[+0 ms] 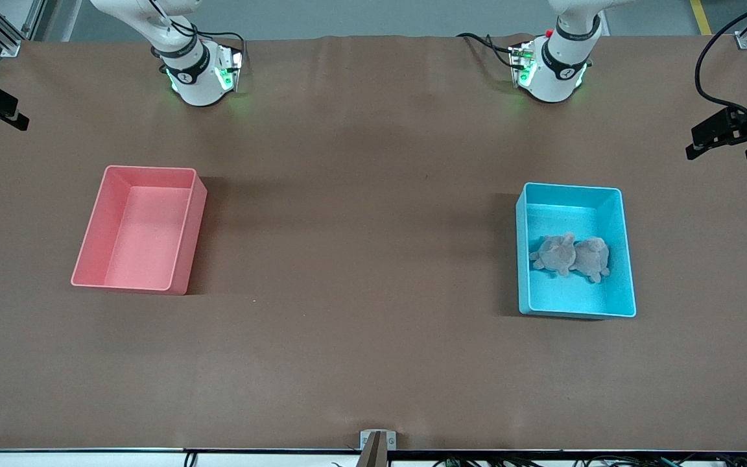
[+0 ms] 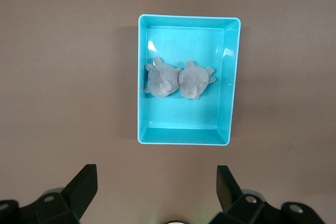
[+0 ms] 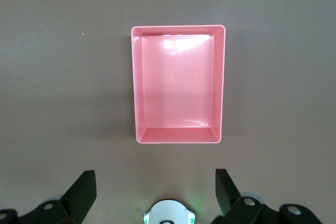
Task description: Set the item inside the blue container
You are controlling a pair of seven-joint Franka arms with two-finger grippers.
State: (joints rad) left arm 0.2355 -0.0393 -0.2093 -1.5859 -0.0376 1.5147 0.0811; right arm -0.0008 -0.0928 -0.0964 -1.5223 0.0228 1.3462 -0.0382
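Front view: pink bin apart from blue container holding perhaps two plush toys; both grippers spread, empty.

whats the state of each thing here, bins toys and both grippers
blue container: upright, holds both plush toys
plush toys: lying side by side, touching, inside the blue container
pink bin: upright, nothing inside
left gripper: open, holding nothing, up over the table near the blue container
right gripper: open, holding nothing, up over the table near the pink bin

Two plush toys crowd mid blue container; its ends lie bare.
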